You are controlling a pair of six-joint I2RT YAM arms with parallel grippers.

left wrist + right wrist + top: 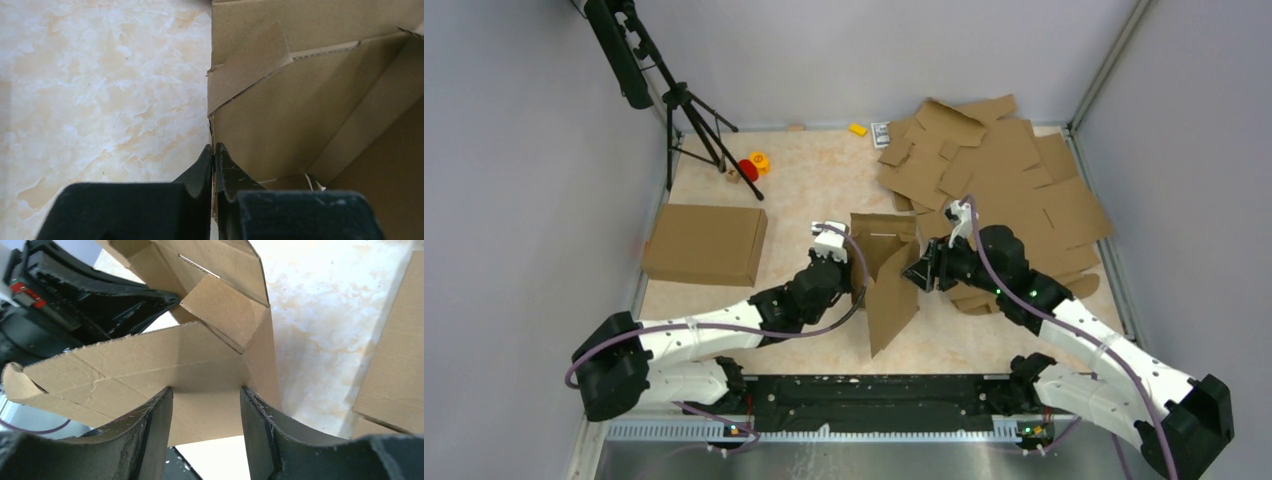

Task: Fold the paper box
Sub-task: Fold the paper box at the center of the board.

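The left gripper (214, 146) has its fingers pinched tight on the left edge of the paper box (889, 270). The box stands half-folded mid-table (814, 185), between the two arms. The right gripper (206, 390), at the box's right side, is about half open. A cardboard panel shows between its fingers; contact cannot be told.

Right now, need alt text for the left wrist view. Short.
The left gripper is pinched shut on an upright edge of the paper box, whose brown cardboard walls and flaps fill the right half of the view. Bare marbled table fills the left half.
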